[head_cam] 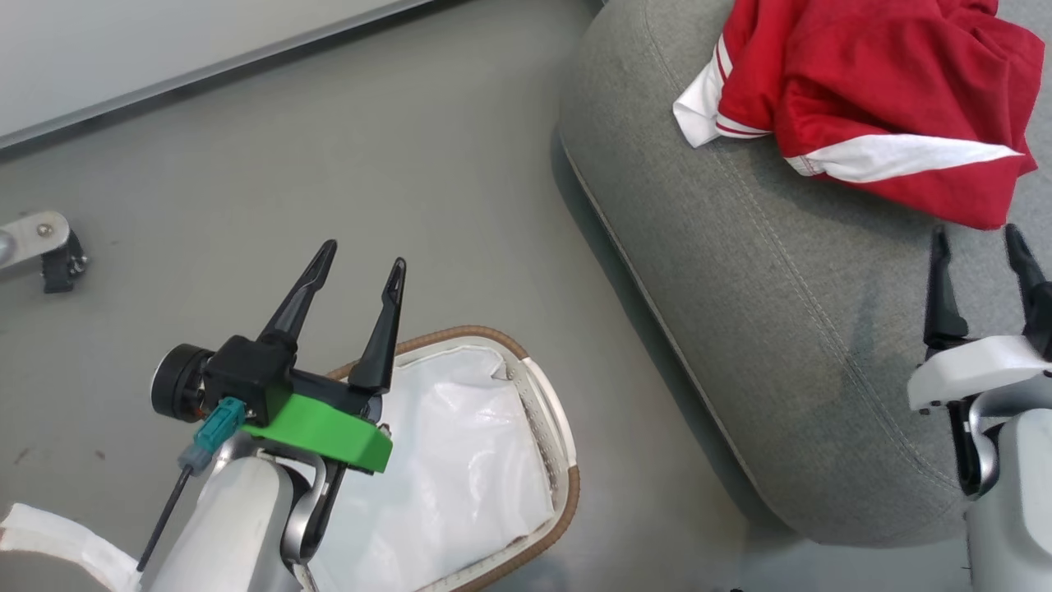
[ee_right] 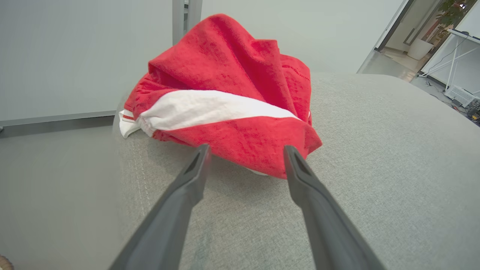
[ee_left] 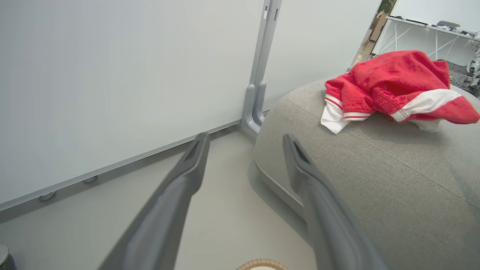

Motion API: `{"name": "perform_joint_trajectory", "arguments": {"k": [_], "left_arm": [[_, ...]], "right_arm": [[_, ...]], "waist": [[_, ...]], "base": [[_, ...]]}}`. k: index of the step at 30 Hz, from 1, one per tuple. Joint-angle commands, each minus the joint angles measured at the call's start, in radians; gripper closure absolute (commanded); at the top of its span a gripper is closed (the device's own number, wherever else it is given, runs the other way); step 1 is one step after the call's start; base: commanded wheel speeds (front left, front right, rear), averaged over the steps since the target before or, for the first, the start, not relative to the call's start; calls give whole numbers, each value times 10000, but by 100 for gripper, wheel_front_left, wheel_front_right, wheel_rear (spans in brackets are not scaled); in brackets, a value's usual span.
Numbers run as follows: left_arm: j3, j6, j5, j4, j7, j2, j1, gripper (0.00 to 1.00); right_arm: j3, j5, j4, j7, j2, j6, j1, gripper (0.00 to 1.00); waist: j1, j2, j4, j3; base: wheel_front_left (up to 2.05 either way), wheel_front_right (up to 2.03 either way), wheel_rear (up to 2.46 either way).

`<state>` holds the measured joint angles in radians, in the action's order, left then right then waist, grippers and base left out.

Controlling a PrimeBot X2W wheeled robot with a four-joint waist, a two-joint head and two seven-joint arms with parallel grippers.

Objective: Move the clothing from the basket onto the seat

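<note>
The red clothing (head_cam: 871, 99) with white stripes lies bunched on the grey seat (head_cam: 740, 288) at the upper right; it also shows as the clothing (ee_left: 393, 86) on the seat (ee_left: 375, 180) and the clothing (ee_right: 228, 101) on the seat (ee_right: 375, 168). The white basket (head_cam: 567, 485) with brown rim stands on the floor below, holding just its white liner (head_cam: 460, 460). My left gripper (head_cam: 362, 259) hovers open above and just past the basket's far-left rim, nothing in it; the gripper (ee_left: 243, 138) points at the floor beside the seat. My right gripper (head_cam: 978, 234) is open just short of the clothing's edge, as is the gripper (ee_right: 245, 150).
A pale wall panel (head_cam: 164, 57) with a grey base strip runs along the back left. A metal caster foot (head_cam: 41, 247) sits on the grey floor at the far left. A grey post (ee_left: 258, 75) stands by the seat's far end.
</note>
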<state>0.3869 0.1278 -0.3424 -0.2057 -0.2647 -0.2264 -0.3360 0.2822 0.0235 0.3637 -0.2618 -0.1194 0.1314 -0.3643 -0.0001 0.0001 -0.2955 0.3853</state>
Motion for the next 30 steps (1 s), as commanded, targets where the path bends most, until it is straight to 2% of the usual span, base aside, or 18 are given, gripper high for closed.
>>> {"name": "perform_joint_trajectory", "arguments": {"k": [1,9,15,21,30], "left_arm": [[-273,55,198,-35,8,127,277,0],[-1649,55,699,-207,8,709,1005,0],[-2735,55,1044,-487,8,1026,1443,0],[-3389,55,1426,-860,8,1266,1978,0],[-3985,55,1495,-960,8,1514,2724,0]], "right_arm": [[-221,-164,-165,-45,86,-14,163,0],[-1416,-749,-636,-45,577,-13,88,0],[-2096,-1043,-582,-46,661,-14,213,0],[-2669,-1687,-462,-46,661,-13,683,0],[-2834,-1837,-387,-46,659,-14,1537,0]], "waist": [[1,-1,593,-635],[1,-1,1470,-1373],[1,-1,2051,-1790],[1,-1,2517,-2231],[1,-1,2878,-2762]], "base": [[0,0,0],[0,0,0],[0,0,0],[0,0,0],[0,0,0]]}}
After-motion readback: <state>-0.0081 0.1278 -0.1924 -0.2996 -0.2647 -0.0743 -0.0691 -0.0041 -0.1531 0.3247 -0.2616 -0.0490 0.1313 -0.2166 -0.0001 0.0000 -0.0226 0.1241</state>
